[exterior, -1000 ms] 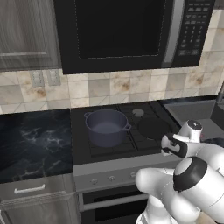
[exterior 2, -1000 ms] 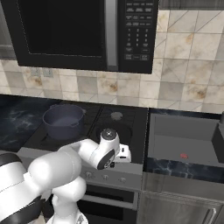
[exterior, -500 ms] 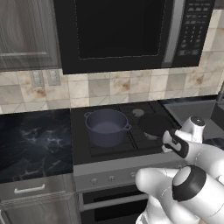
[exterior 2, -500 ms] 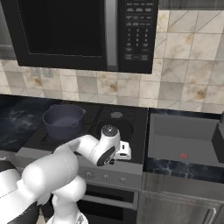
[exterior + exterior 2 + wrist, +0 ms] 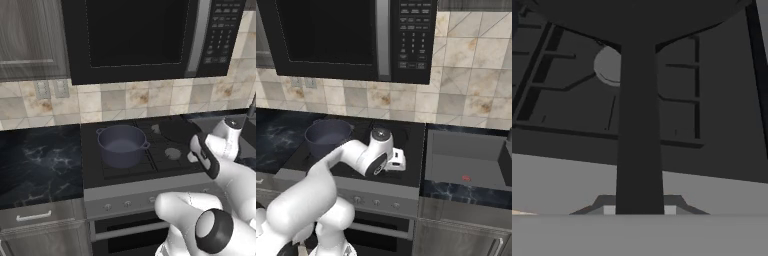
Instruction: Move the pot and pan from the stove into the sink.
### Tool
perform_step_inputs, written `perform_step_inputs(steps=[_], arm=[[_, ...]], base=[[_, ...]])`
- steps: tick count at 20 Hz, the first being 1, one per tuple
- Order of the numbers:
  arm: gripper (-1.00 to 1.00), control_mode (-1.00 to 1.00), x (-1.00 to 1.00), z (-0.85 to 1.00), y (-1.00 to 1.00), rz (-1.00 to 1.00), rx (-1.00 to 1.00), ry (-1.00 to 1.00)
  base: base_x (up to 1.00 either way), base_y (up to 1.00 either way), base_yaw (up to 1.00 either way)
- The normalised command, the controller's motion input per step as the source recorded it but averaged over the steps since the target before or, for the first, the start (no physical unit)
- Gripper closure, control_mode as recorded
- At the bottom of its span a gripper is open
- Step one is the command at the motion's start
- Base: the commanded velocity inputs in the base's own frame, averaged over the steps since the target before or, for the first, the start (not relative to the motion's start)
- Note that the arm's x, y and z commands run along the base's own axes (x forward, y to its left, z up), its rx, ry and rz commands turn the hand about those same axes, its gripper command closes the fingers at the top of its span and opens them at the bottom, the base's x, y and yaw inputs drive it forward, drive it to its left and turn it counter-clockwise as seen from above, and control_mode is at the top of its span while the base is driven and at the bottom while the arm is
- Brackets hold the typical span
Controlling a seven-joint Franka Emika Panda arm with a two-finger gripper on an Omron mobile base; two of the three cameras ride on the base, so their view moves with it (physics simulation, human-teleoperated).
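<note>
My gripper (image 5: 639, 207) is closed narrow on the pan (image 5: 176, 131), holding its long thin handle, which runs straight away from my fingers up the middle of the hand view to the wide dark bowl at the top. So the pan's long axis is in line with my hand: handle toward me at the near side of the stove (image 5: 165, 167), bowl at the far right burner. From the left base view my wrist sits over the stove's right front edge, and the pan's dark round body lies just beyond it, to the right of the pot (image 5: 122, 144).

The pot stands upright on the left burners, well apart from my fingers, its two loop handles out to left and right.

The sink (image 5: 463, 160) lies to the right of the stove, a grey recessed basin set in the dark marbled countertop (image 5: 471, 192). I judge the coming move as a lift and a swing to the right, bowl leading or trailing on that long handle, so the weight will hang far from my grip and may tip.

Above the stove hangs a black microwave (image 5: 351, 37) against a tiled wall.
</note>
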Motion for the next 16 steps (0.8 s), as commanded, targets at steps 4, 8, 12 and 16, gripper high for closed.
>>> perform_step_inputs(steps=[4, 8, 12, 16], arm=[[1.00, -1.00, -0.11, 0.64, 0.00, 0.00, 0.00, 0.00], [1.00, -1.00, -0.59, 0.36, -0.04, 0.01, 0.00, 0.00], [1.00, -1.00, -0.84, 0.17, -0.03, 0.04, -0.01, -0.04], [1.00, -1.00, -0.89, 0.02, 0.00, 0.11, -0.04, -0.11]], base=[[0.00, 0.00, 0.00], [0.00, 0.00, 0.00], [0.00, 0.00, 0.00], [0.00, 0.00, 0.00]])
